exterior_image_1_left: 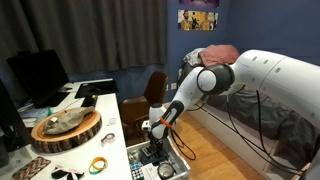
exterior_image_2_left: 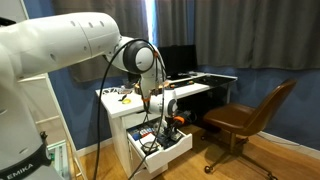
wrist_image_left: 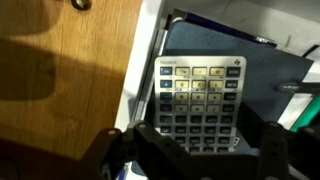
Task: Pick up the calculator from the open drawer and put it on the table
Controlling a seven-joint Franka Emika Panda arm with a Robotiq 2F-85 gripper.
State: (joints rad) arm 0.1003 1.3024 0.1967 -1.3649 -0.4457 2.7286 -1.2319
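In the wrist view, the calculator lies flat in the drawer, on a dark sheet or folder. The gripper stands with its jaws apart, one finger at each long side of the calculator's near end. The key rows run away from the jaws, and the display end is nearest to them. Something is probably clamped. The calculator looks light, thin and rigid, with a smooth plastic case that could slip or pivot if it is pinched at one end. My judgement is that the hold belongs across the two long edges, nearer the middle than the jaws stand now. Squeezing gently on the case sides would keep pressure off the keys. The drawer's white wall lies just outside one finger, so there is little room on that side.

In an exterior view, the gripper points down into the drawer, and the table lies off to one side of the jaws, higher than them. The calculator can be made out among the dark clutter below the jaws.

In an exterior view, the gripper hangs low inside the pulled-out drawer, under the front edge of the table. This view shows the lift and sideways clearance that the wrist view lacks, but not the jaw gap.
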